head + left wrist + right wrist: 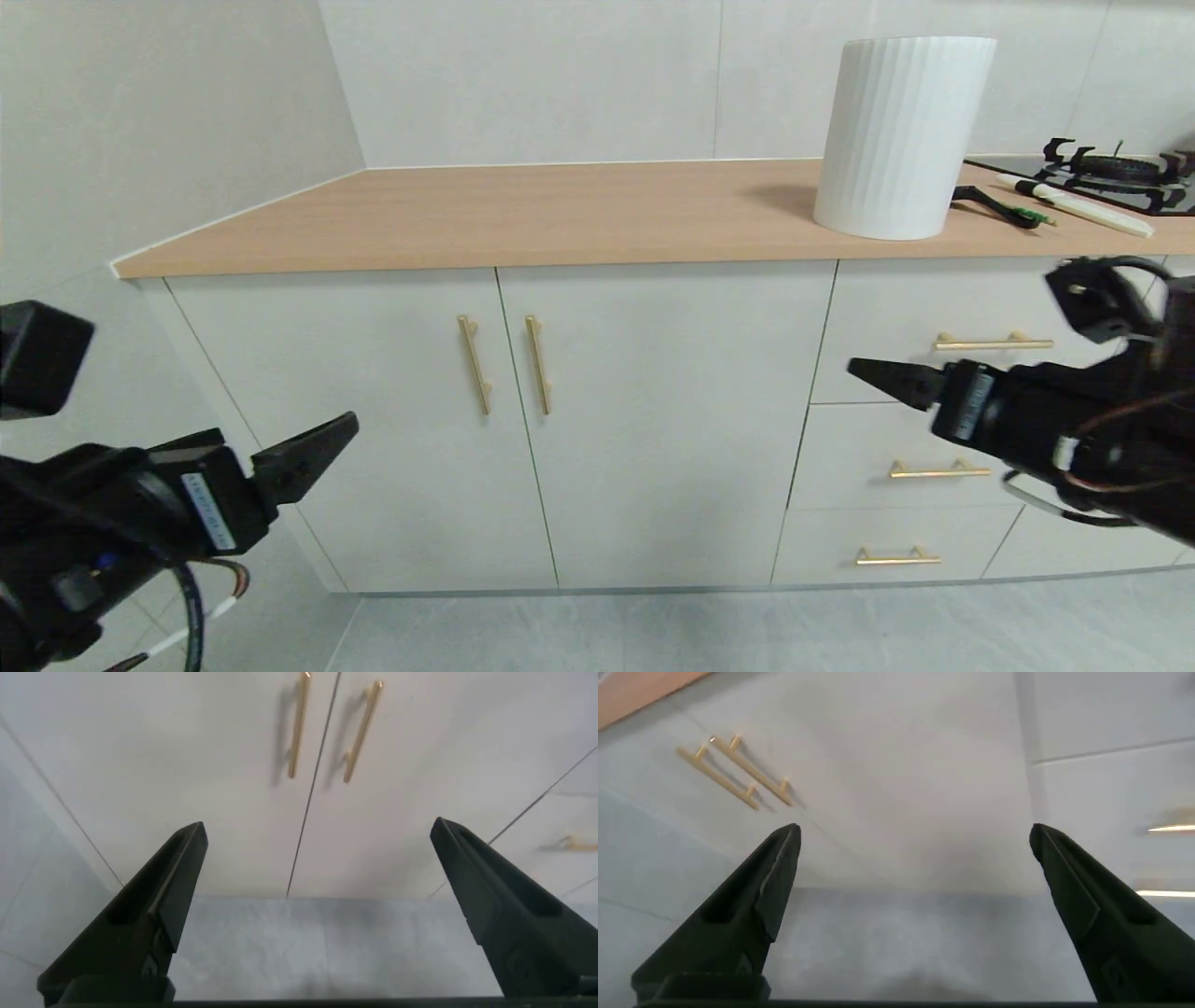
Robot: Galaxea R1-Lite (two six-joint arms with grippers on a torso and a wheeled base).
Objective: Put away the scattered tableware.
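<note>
The left gripper (318,835) and the right gripper (915,835) hang open and empty. Far right on the counter (523,210) lie a black-handled utensil (1004,207) and a long white utensil (1074,203). They are probably light, stiff and slippery, so grasp each across the middle of its handle.

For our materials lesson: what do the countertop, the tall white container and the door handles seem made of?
Countertop: wood or wood-look laminate, matt, faint grain. Tall white container: ceramic or plastic, matt, vertically ribbed. Door handles: likely metal, brass-coloured with slight sheen.
</note>
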